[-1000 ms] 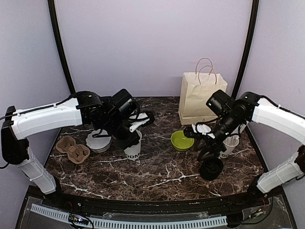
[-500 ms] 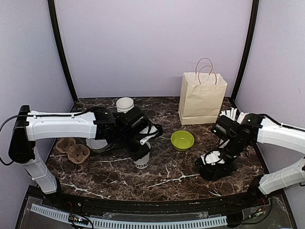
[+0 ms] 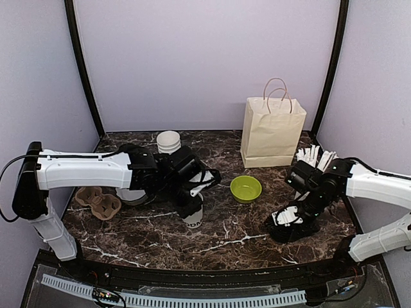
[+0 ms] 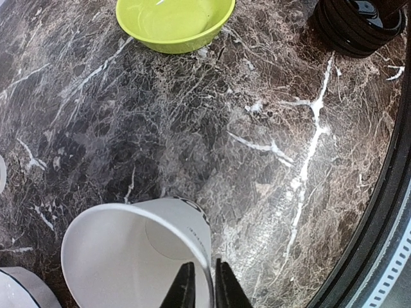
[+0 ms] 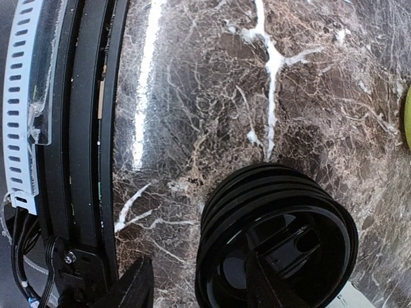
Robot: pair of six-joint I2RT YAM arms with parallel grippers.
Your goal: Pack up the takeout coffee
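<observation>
1. Two claws sit low over the marble surface.
2. Left claw: fingers nearly together, astride the rim of an open, lidless white paper cup. The cup stands front of centre, near the lime-green bowl.
3. Right claw: fingers apart, straddling one wall of the stack of black lids at the front right. The outer finger stands clear of the stack.
</observation>
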